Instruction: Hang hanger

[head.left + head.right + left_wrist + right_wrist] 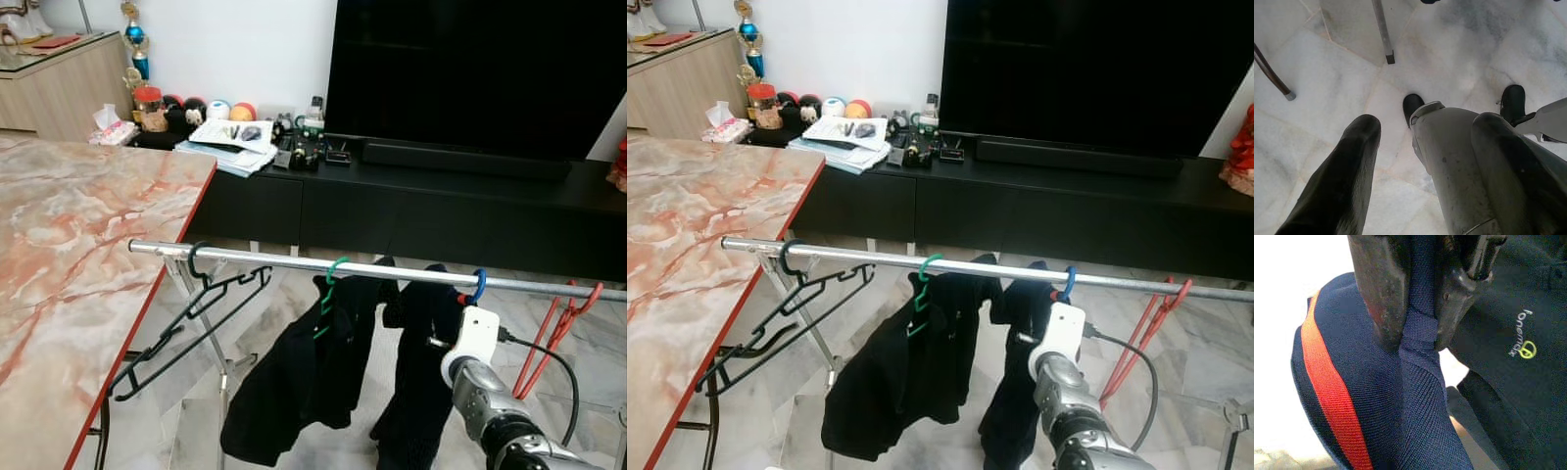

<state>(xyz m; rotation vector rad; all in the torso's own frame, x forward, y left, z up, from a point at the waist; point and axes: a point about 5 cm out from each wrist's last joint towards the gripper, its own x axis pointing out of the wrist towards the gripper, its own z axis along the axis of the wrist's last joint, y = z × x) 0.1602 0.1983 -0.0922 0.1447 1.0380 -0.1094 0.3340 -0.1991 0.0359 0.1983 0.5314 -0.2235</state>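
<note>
A silver rail (274,258) runs across in front of me. An empty black hanger (196,299) hangs near its left end. A green hanger (331,279) carries a dark garment (294,382). A blue hanger (477,286) carries a navy garment (416,372) with a red stripe (1327,396). Red hangers (554,328) hang at the rail's right end. My right arm (480,392) reaches up from the lower right to the navy garment, and my right gripper (1418,340) is shut on a fold of its fabric. My left gripper (1426,121) hangs open over the floor, beside my leg.
A marble table (78,245) with a red edge stands close on the left. Behind the rail are a low black console (441,206) with papers and small items and a large dark television (470,69). The rack's legs (211,343) stand on a pale marble floor.
</note>
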